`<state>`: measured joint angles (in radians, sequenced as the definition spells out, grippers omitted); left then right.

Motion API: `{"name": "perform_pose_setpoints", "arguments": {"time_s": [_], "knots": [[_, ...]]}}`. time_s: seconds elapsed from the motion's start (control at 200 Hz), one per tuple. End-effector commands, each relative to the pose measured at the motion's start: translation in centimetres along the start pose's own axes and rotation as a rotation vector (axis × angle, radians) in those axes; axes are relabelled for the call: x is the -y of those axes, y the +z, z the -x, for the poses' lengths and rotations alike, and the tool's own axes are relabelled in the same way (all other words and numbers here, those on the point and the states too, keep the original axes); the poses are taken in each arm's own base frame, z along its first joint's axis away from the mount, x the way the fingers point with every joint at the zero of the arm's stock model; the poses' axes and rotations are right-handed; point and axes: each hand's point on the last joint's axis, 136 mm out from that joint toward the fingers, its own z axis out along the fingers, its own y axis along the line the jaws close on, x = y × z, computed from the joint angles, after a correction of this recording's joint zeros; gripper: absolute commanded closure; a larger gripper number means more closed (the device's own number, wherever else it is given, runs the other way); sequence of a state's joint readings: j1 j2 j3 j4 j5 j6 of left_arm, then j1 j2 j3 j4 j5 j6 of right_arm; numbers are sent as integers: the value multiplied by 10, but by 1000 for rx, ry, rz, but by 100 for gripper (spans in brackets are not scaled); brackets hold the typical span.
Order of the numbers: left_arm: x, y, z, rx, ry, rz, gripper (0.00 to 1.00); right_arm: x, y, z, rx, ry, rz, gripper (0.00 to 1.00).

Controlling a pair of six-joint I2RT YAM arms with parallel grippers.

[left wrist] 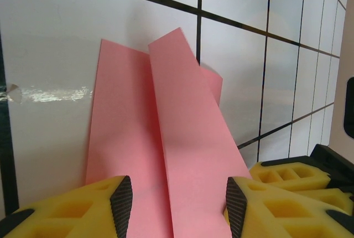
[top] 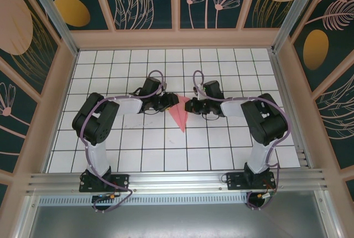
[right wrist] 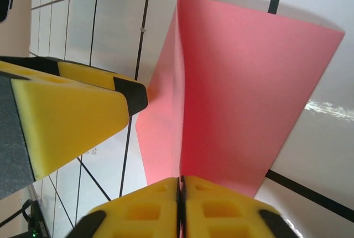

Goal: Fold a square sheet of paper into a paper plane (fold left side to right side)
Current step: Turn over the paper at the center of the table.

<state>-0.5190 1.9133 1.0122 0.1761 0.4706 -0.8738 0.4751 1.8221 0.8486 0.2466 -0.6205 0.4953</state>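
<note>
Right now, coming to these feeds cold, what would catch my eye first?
The pink paper, creased into a long point, sits mid-table between both grippers. The right gripper is pinched shut on it, while the left gripper straddles it with its jaws open.

The counter is a glossy white surface, ruled into square tiles by thin black lines. Near its middle lies a pink-red paper plane, folded to a narrow wedge. Its sharp tip points toward the near edge and its wide far end is partly raised off the surface.
</note>
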Motion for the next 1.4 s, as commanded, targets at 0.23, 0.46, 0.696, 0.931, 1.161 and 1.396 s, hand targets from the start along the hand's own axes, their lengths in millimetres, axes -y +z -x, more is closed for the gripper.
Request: {"name": "perform_pose_setpoints", "arguments": {"time_s": [0.23,0.46,0.696,0.931,1.161,1.396], "knots": [[15,12,2,-12,11,-15,49,3,-7,6,26,-20,-19,93],[12,16,1,-17,4,-6,49,8,-14,4,42,1,-12,93],[17,26,-2,-39,13,-17,49,8,-15,1,37,7,11,93],[20,30,-1,-44,16,-18,50,-2,-21,4,46,-11,48,93],[25,22,2,-22,28,-18,45,-20,-33,8,62,-44,96,93],[58,-3,9,37,38,-132,40,-31,-43,7,56,-51,145,93]]}}
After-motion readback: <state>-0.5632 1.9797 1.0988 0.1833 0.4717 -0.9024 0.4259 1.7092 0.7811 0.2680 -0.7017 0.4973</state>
